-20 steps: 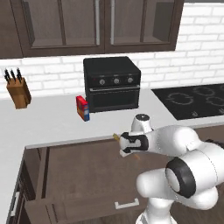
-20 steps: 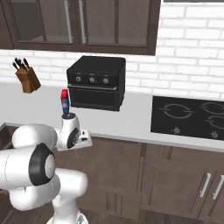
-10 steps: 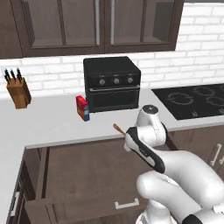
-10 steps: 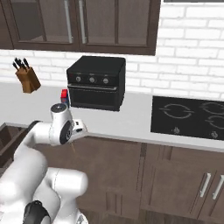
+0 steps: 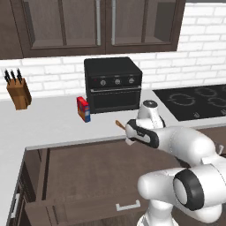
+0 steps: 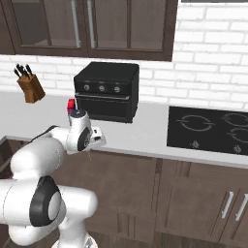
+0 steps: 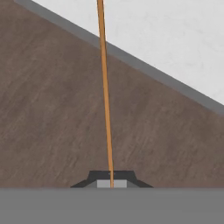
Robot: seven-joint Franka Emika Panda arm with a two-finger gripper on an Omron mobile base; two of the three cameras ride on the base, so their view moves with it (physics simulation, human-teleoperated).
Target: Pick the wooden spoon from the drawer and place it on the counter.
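- One spoon [image 7: 105, 96] clamped near its middle in the pincer [image 7: 111, 181], thin orange-tan shaft running straight away from the fingers in the hand view.
- Hangs above the open drawer [image 5: 88, 172], far end reaching over the pale bench [image 5: 48, 126] edge.
- Seen from the left base view as a short tan tip [image 5: 119, 124] poking out beside the pincer [image 5: 129, 134], just at the bench's front edge.
- Drawer pulled out wide, dark brown floor bare where visible, silver handle on its front.
- Behind on the bench: black oven [image 5: 113, 84], small red box [image 5: 83, 109] just left of it, knife block [image 5: 18, 91] well off to the left.
- Black stovetop [image 6: 208, 128] set into the bench at right.
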